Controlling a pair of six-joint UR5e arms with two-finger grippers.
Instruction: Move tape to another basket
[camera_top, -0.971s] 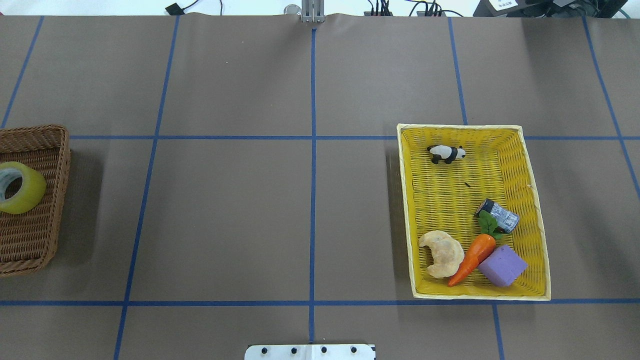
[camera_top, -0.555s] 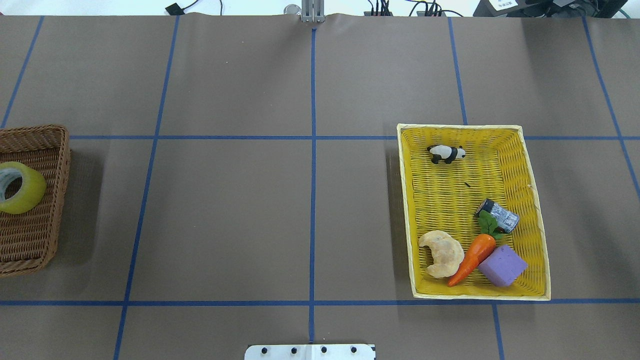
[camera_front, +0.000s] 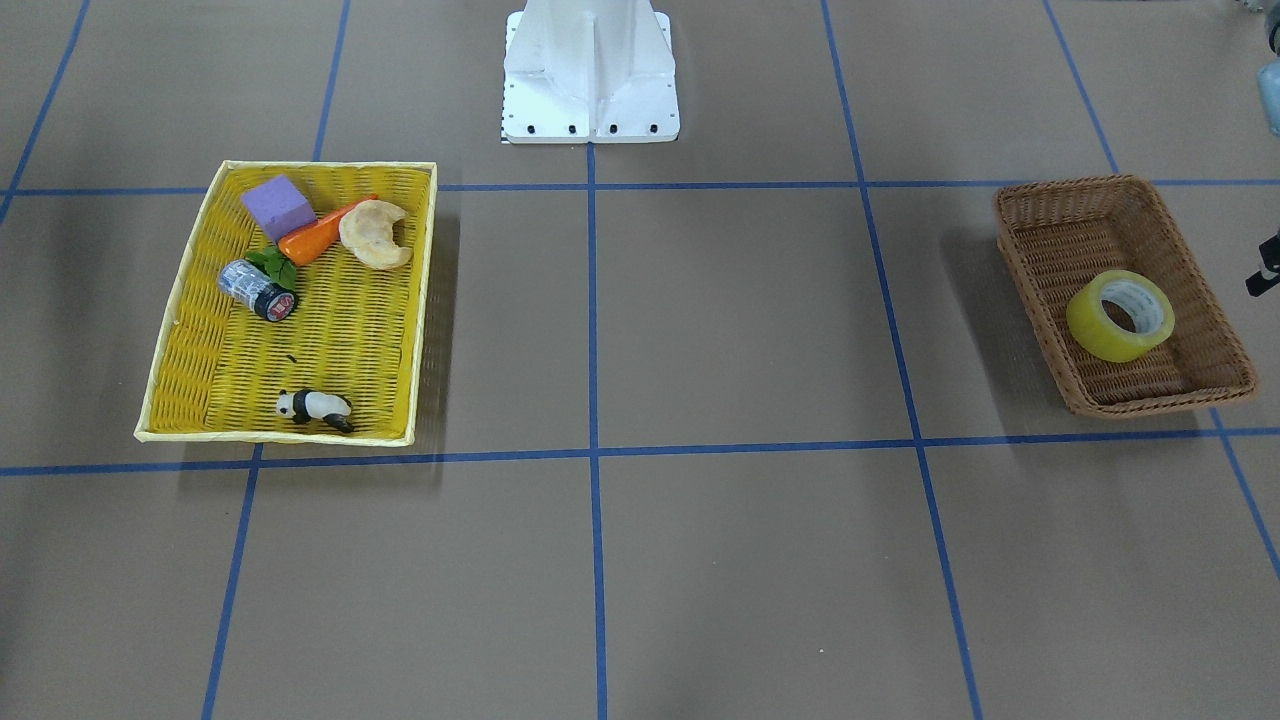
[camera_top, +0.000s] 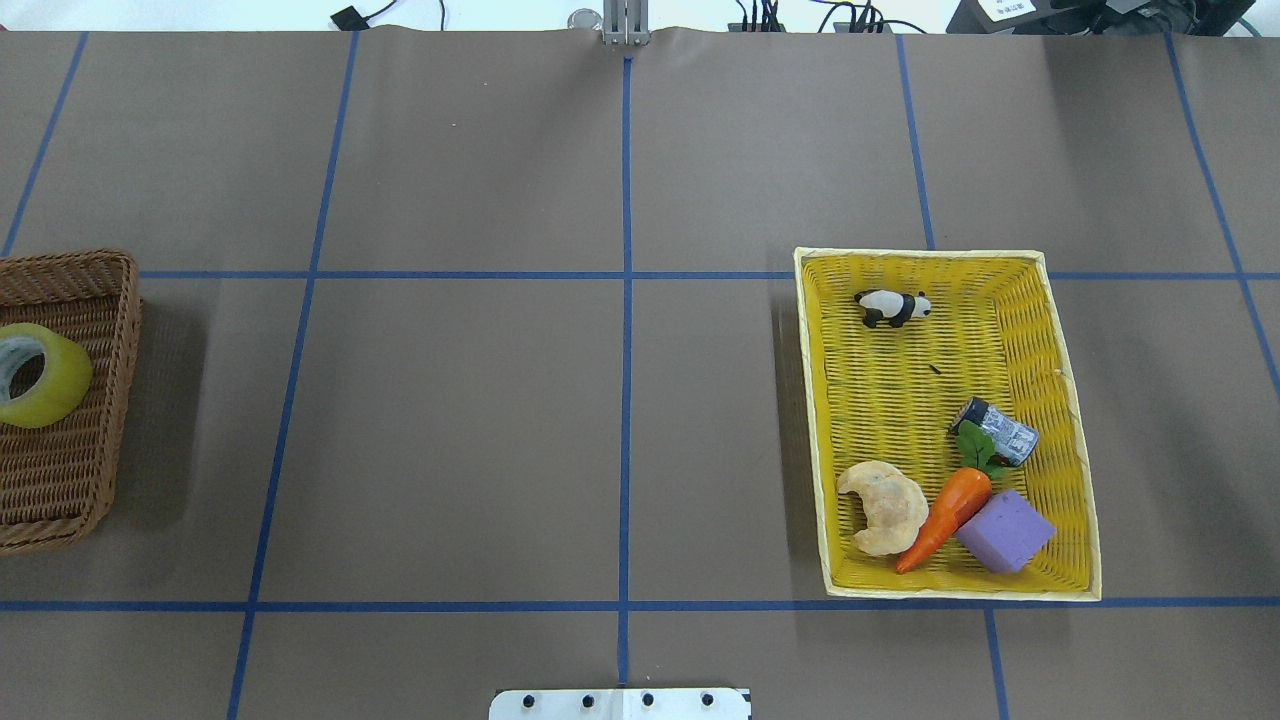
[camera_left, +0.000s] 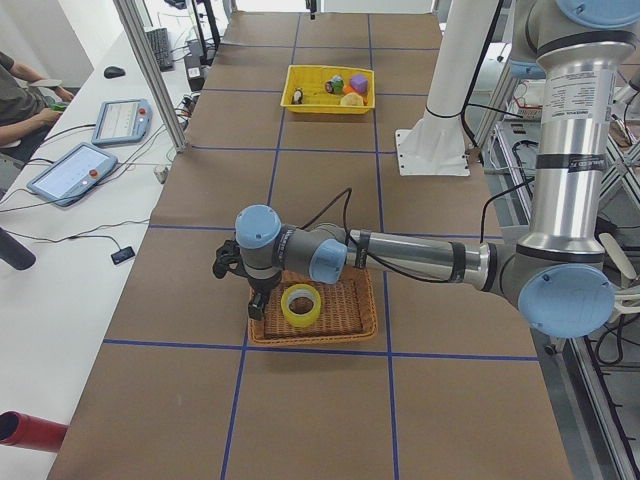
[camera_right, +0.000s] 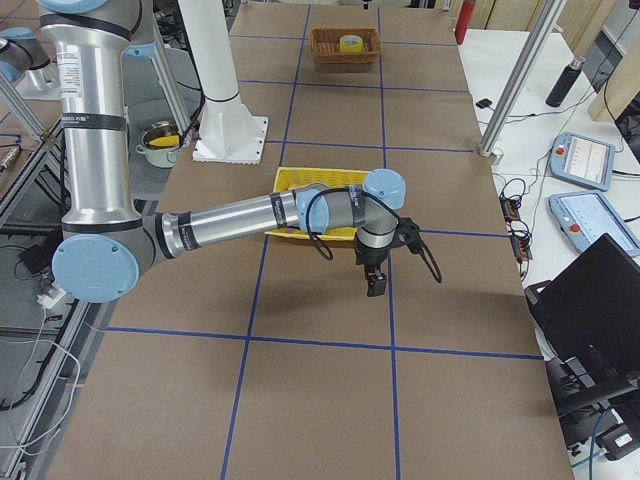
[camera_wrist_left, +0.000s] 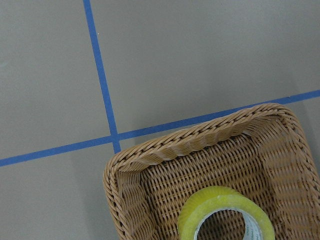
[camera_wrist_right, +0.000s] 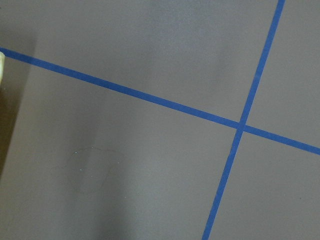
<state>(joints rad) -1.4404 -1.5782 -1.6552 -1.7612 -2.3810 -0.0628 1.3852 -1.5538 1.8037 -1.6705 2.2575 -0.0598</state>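
Front view: the tape (camera_front: 1119, 316) lies inside the brown basket (camera_front: 1040, 215), well apart from the yellow tray (camera_front: 175, 340).

Left side view: the left claw (camera_left: 258, 305) hangs just beside that basket's rim; I cannot tell whether it is parted or closed.

Right side view: the right claw (camera_right: 375, 285) hangs over bare desk (camera_right: 320, 400); its state cannot be told either.

Table (camera_top: 460, 430): brown covering, marked into squares by blue lines (camera_top: 625, 400). A yellow woven tray (camera_top: 890, 400) sits on it. Contents:
- Toy panda (camera_top: 893, 307), alone at one end.
- Grey cylinder (camera_top: 997, 431), on its side against the carrot's green leaves.
- Orange carrot (camera_top: 945, 517), lying between a crescent pastry (camera_top: 886, 507) and a purple block (camera_top: 1005, 531), close against both.
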